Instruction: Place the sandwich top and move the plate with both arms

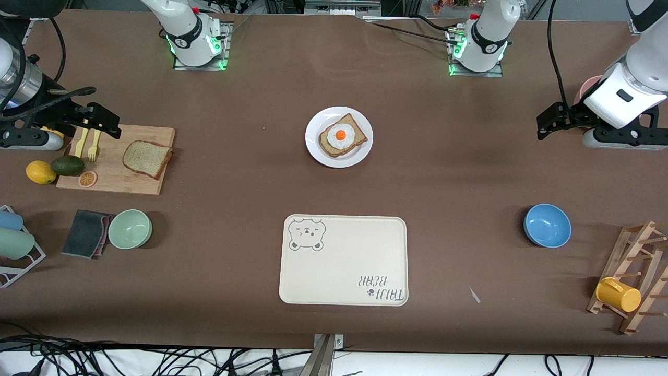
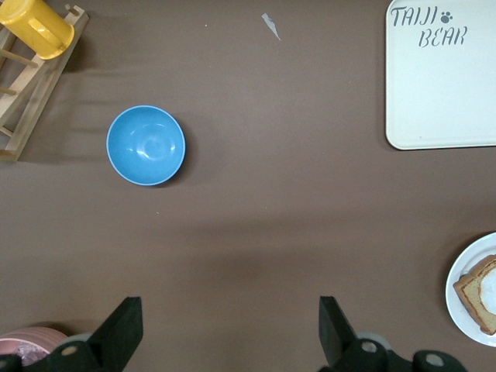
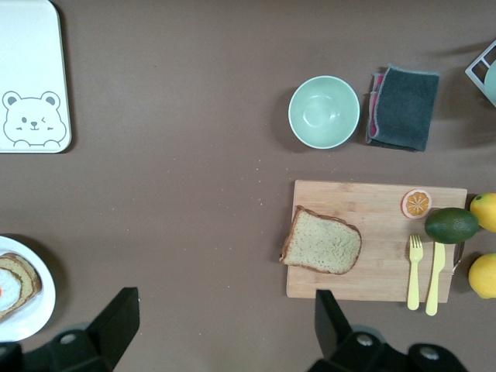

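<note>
Two bread slices are being shown on a brown table: the sandwich top is lying on a wooden board toward the right arm's end, and an egg-topped slice is being held by the one white plate at the centre. Two bowls, green and blue, are sitting empty, as is the one tray. The left gripper and right gripper are being kept spread wide and empty, each over its own end of the table.

The sandwich top is a plain wholemeal slice, speckled tan with a brown crust, roughly square with one domed edge; it lies flat on a wooden cutting board toward the right arm's end of the table; the plate is round, white and shallow, at mid-table, bearing a bread slice with a fried egg; the two lie well apart.
</note>
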You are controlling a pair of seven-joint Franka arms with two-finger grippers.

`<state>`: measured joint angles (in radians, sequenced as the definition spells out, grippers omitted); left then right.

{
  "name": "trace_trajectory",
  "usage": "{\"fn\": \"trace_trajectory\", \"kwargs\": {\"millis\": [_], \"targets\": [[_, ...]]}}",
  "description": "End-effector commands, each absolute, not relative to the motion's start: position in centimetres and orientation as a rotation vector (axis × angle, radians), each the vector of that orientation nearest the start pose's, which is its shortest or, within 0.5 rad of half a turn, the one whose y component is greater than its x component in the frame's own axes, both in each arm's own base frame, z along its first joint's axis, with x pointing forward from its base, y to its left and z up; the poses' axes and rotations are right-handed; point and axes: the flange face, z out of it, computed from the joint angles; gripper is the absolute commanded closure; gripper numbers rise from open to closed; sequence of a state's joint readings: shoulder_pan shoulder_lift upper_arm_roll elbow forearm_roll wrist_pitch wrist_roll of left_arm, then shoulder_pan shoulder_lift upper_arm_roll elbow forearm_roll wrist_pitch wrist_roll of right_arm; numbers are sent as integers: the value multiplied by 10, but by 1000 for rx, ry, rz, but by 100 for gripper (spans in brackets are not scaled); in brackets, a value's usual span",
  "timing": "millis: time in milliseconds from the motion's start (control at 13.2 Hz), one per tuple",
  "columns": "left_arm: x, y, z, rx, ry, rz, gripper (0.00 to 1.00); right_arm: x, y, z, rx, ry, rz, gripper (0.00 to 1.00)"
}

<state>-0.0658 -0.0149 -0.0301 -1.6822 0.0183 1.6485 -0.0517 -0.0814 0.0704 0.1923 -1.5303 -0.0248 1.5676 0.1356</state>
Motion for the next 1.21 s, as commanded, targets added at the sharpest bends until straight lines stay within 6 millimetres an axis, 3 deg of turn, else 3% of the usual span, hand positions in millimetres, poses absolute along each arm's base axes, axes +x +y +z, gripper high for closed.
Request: {"fn": "trace_trajectory", "kwargs": {"millis": [0,303,1137], "targets": [[550,-53,594,-3130,63,23,0,576,54,610,-3165,10,34,0],[547,-76,598,-3123,126,17,0,577,53,608,-3164,10,40,0],[548,-74,597,-3123,119,19,0,579,46,603,-3153,53,46,0]]}}
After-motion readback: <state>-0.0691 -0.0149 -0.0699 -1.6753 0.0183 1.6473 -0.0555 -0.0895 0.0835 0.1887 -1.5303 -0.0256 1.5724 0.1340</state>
